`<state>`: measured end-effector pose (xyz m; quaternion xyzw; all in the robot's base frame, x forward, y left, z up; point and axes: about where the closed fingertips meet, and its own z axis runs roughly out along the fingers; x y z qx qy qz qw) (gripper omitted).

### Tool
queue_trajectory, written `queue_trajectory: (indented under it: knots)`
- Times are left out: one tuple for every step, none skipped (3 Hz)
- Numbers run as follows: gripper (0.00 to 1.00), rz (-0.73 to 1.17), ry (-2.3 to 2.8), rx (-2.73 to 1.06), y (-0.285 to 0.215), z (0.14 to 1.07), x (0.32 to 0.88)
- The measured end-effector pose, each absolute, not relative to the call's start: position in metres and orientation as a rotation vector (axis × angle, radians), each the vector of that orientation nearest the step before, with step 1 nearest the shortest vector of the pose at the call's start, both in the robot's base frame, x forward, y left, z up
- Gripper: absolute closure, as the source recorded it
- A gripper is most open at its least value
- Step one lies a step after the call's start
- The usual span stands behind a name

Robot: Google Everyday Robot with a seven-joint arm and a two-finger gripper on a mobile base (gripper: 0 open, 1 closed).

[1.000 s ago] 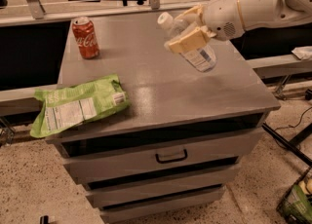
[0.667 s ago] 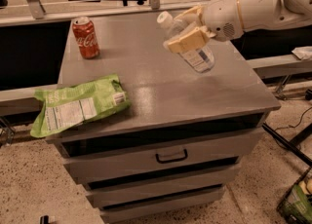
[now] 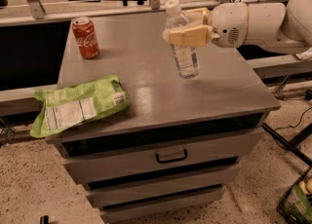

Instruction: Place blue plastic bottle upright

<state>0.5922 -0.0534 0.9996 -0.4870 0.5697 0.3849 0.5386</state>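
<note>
While blue plastic bottle [image 3: 186,62] hangs near-upright over cabinet top [image 3: 146,72], gripper [image 3: 179,28] fingers [image 3: 187,36] clamped round its shoulder.

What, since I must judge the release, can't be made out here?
Camera view:
- Whether the bottle base touches the table or hangs just above it: the angle hides the contact.
- Bottle's middle: covered by a finger of the gripper, which is shut on it over the table's right side.
- Print on the bottle: too small to read.
- Arm: cut off by the right edge.
</note>
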Motion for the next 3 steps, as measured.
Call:
queue_trajectory:
  knots:
    - [1.00, 1.018, 1.310, -1.068, -0.057, 1.006, 0.590]
    - [1.00, 1.102, 1.337, -0.981, -0.068, 1.001, 0.587]
    - [1.00, 1.136, 1.367, -0.927, -0.076, 0.992, 0.580]
